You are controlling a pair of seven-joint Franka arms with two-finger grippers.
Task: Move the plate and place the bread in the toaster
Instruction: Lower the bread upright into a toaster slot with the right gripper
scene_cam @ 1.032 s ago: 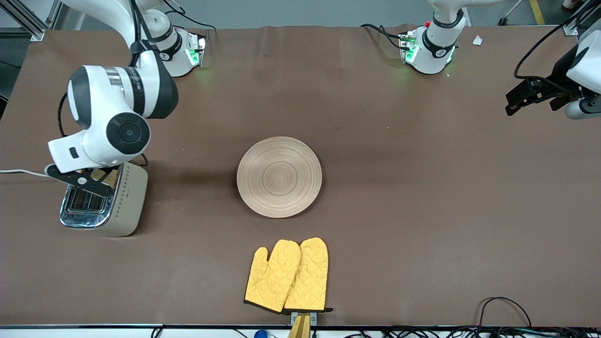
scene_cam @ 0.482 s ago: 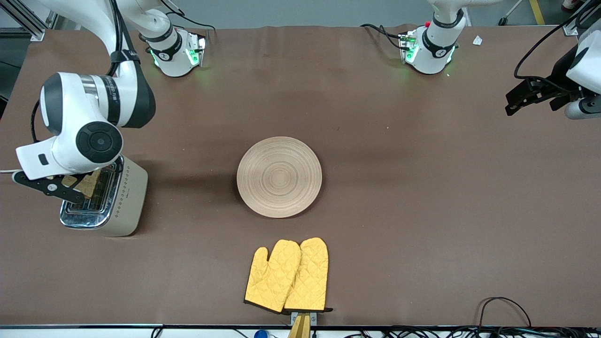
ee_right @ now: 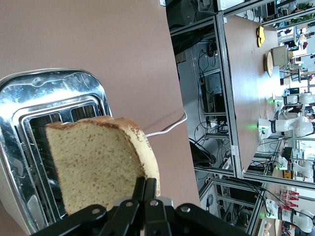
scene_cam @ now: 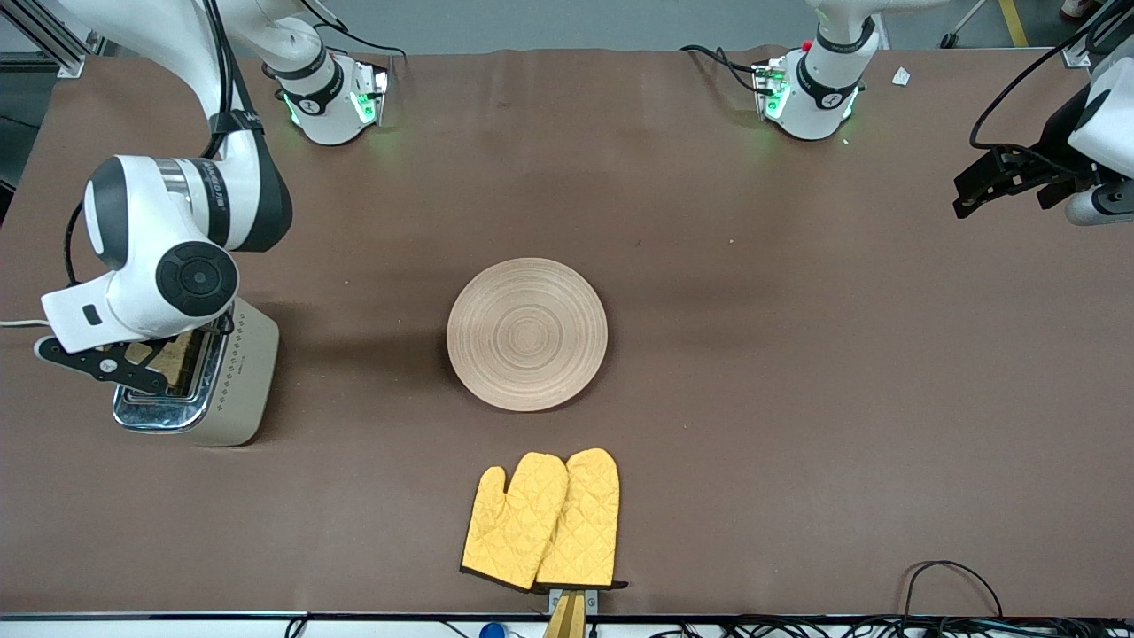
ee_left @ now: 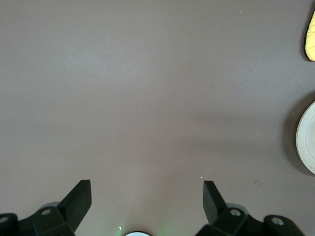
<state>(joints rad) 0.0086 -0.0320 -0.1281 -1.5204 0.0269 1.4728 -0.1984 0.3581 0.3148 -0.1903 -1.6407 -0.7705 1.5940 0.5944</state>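
- Brown matte worktop carries everything; both arm bases sit along its edge farthest from the front camera.
- Boxy cream-beige two-slot toaster with shiny chrome top stands at the right arm's end of the worktop, white cord trailing off its edge.
- Right claw hangs over the toaster's slots, fingers pinched tight on the crust edge of a brown speckled wholegrain bread slice; the slice is above the chrome top, not yet down in a slot as far as the right wrist view shows.
- Bread judgement: light, soft, crumbly. An edge pinch is fine, but a squeeze will dent it; it needs to go in upright and lined up with the slot or it will catch on the chrome rim.
- Large round light-tan wooden plate with ring grain lies mid-worktop, empty, well apart from the toaster.
- Plate judgement: stiff, smooth, fairly light, flat to the surface. Only the rim is a workable hold, and it could slide when nudged.
- Pair of yellow quilted oven mitts lies nearer the front camera than the plate, untouched.
- Left claw waits at the left arm's end of the worktop, over bare surface, fingers spread wide and holding nothing.
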